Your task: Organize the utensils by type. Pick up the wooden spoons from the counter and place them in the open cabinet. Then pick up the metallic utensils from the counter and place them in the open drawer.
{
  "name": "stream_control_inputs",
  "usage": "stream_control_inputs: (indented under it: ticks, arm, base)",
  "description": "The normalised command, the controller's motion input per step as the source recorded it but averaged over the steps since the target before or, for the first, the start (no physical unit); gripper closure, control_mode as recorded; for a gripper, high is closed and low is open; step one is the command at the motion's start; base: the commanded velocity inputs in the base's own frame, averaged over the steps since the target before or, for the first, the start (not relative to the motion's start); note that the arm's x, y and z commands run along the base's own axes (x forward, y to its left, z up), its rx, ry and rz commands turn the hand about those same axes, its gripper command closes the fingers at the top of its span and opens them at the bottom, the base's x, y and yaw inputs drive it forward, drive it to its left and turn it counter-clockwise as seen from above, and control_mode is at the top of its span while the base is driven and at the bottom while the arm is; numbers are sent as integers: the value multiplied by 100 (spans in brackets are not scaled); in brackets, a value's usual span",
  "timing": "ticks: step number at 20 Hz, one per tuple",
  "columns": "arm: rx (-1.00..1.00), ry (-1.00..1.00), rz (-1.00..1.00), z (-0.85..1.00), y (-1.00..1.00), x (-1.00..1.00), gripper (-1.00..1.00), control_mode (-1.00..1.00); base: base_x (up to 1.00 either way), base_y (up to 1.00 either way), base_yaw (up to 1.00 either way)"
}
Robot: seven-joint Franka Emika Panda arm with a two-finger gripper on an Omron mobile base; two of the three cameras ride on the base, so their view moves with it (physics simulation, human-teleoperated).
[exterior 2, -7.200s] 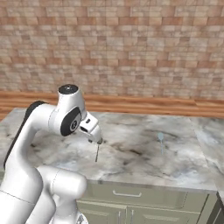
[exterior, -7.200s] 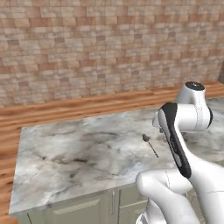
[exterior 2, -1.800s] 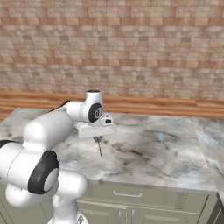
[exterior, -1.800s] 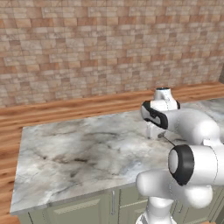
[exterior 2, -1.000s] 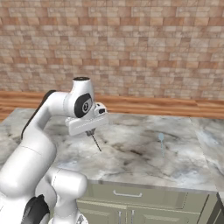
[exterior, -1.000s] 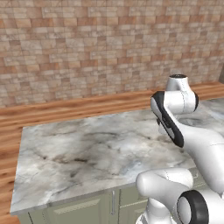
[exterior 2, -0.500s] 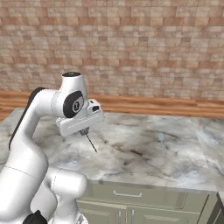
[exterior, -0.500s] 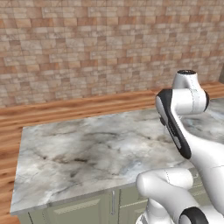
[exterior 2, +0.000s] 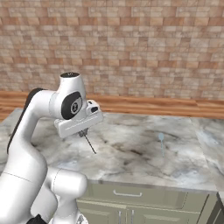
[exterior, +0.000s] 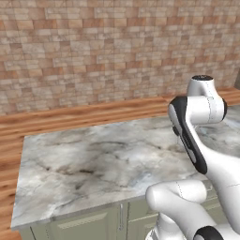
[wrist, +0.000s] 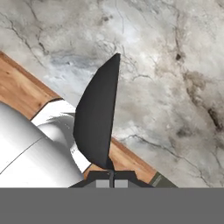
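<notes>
So the hand [exterior 2: 83, 132] is clamped shut on a thin dark metal utensil [exterior 2: 89, 143], which hangs down from the fingertips over the marble desk [exterior 2: 131, 153]. In the hand view it reads as a dark blade-like shape [wrist: 98, 118], but probably a spoon, can't say for sure. I'd guess it's light, stiff and slippery, held by one end, so it could swivel in the pinch. A second grey spoon [exterior 2: 161, 142] lies on the desk well off to the right. Nothing stands in the way.
</notes>
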Motion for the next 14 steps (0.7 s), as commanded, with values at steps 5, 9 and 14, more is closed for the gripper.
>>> stream_control_inputs:
  ticks: [5,9,14]
  arm:
    - [0,0,0,0,0,0,100,100]
    - [0,0,0,0,0,0,100,100]
    - [0,0,0,0,0,0,100,100]
  base:
    - [-61,-15,-4]
    - [-70,-19,-29]
    - [-49,-4,-56]
